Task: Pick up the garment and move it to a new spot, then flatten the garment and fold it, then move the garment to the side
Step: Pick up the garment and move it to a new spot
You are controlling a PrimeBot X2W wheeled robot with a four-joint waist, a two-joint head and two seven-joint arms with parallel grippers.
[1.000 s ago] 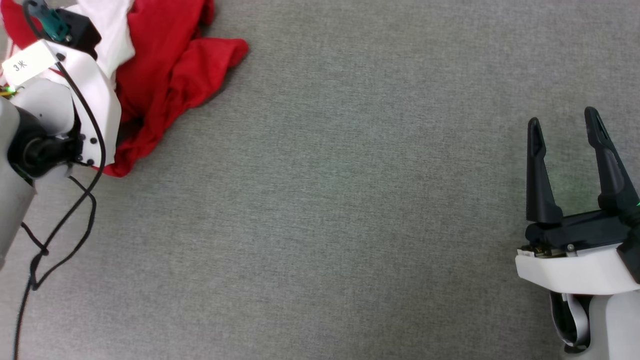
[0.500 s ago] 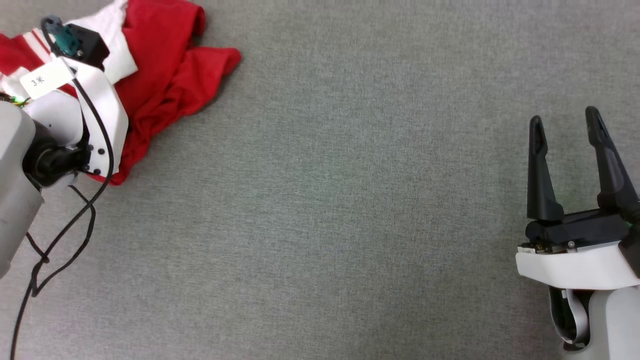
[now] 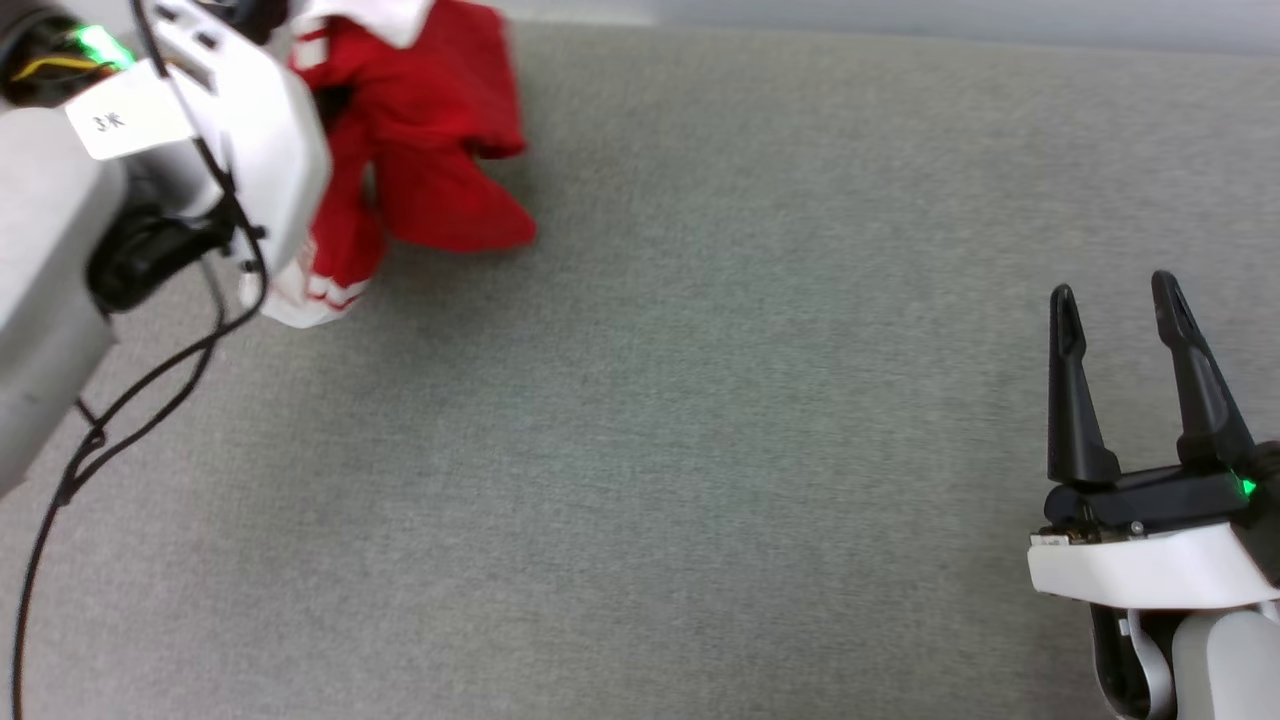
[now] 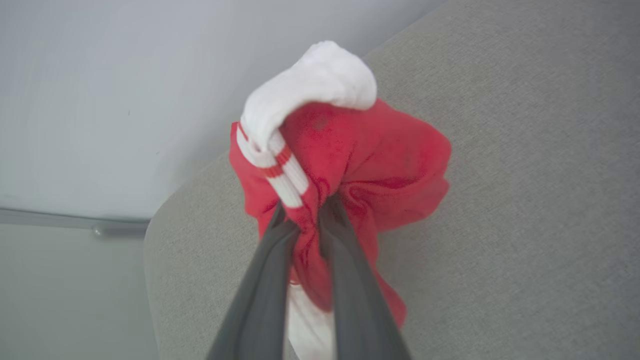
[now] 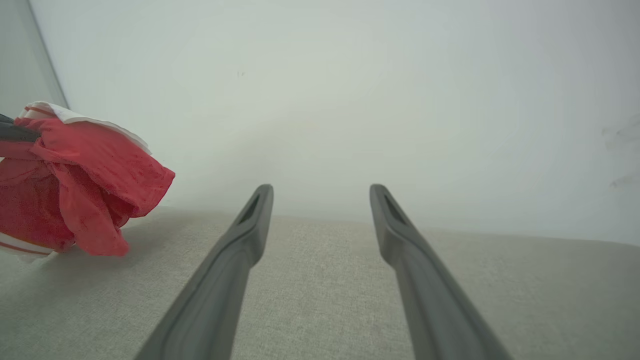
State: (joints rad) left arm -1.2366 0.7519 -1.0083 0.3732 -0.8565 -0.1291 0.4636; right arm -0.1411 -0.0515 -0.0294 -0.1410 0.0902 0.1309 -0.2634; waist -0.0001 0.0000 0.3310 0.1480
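Held the garment (image 3: 430, 120) bunched over the far-left corner of the desk (image 3: 700, 450), left fingers (image 4: 345, 270) clamped on its red cloth, folds hanging below the grip. Stood the right fingers (image 3: 1072, 400) spread and empty, well apart rightward. Probably needed a carry toward open desk.

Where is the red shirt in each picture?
Head view: the red shirt is at the top left.
Left wrist view: the red shirt is in the middle, pinched by the left gripper.
Right wrist view: the red shirt is at the left edge.
Shared landmark: the grey cloth surface beneath it.
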